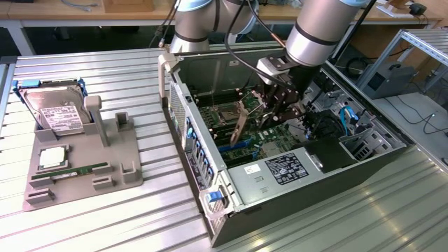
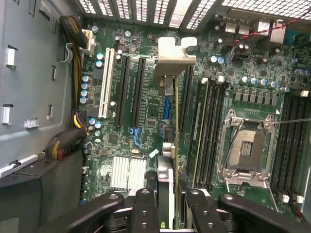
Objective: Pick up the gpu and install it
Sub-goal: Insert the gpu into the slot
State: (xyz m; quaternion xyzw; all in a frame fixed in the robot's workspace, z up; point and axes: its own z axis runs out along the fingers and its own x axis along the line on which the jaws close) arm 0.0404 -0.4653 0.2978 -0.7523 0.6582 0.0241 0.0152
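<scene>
Nearest, ribbed metal table (image 1: 105, 226), spread under everything. At the exterior view's left, grey fixture tray (image 1: 115, 163): holds a silver hard drive (image 1: 56, 113) tilted at its far end, a square processor chip (image 1: 52, 157) nearer, and a narrow green memory stick (image 1: 73, 172) lying nearer again. Just right of the tray, open computer case (image 1: 183, 121), motherboard (image 1: 242, 144) exposed. Inside, over the board's middle: gripper (image 1: 269, 111), below the arm (image 1: 315, 31). Clenches its fingers (image 2: 145, 206) on the gpu (image 1: 240, 126) and holds the card on edge, slightly tilted, above the board. From the wrist view, appears edge-on between the long expansion slots (image 2: 138, 92) and the memory banks (image 2: 209, 126), silver bracket (image 2: 174, 53) toward the case's vented wall (image 2: 146, 7); cannot tell whether touching a slot. Past the banks, open processor socket (image 2: 245, 148). At the case's near left corner, silver power supply (image 1: 280, 168) with a black label. Further right inside, blue cables (image 1: 347, 115) beside a grey drive cage (image 1: 360, 144).
</scene>
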